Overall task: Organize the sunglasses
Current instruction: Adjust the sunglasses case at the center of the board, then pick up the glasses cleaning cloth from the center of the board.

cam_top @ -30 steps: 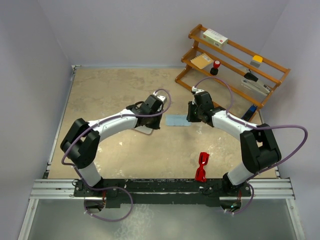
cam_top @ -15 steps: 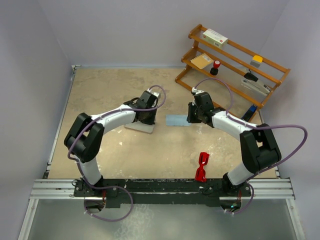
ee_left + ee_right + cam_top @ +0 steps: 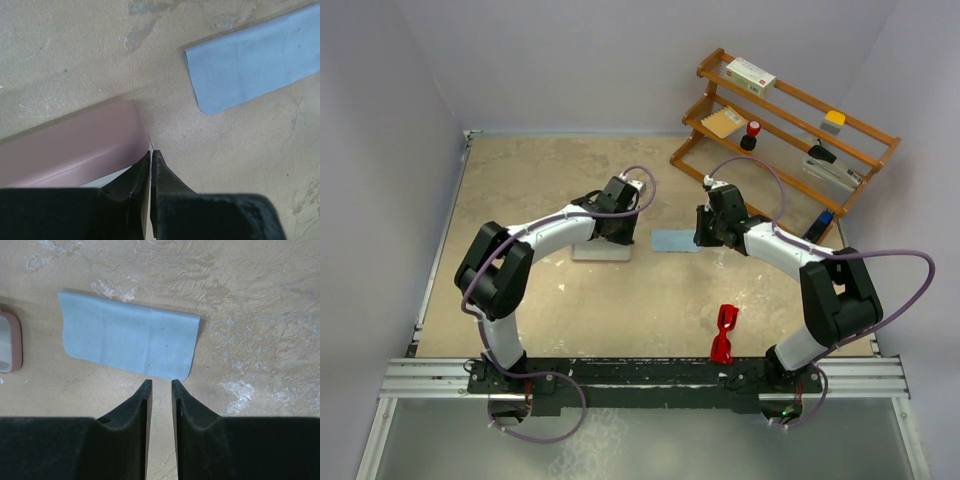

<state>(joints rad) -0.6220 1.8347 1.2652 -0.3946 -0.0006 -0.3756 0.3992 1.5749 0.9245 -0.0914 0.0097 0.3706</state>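
Observation:
The red sunglasses (image 3: 724, 333) lie on the table near the right arm's base, away from both grippers. The pale pink case (image 3: 603, 250) lies left of centre; the left wrist view shows its pink shell (image 3: 75, 145) and a strip of white lining. My left gripper (image 3: 618, 232) (image 3: 151, 151) is shut on the thin rim at the case's right end. The light blue cloth (image 3: 675, 241) (image 3: 127, 340) lies flat between the arms. My right gripper (image 3: 701, 238) (image 3: 160, 382) hovers at the cloth's near edge, its jaws a narrow gap apart and empty.
A wooden rack (image 3: 785, 125) with a box, a packet and small items stands at the back right. Walls close the table on the left, back and right. The end of the case also shows at the left edge of the right wrist view (image 3: 10, 342).
My left gripper has swung up and to the right with the case's rim, and the case has shifted and turned level. The right arm, the cloth and the sunglasses have not moved.

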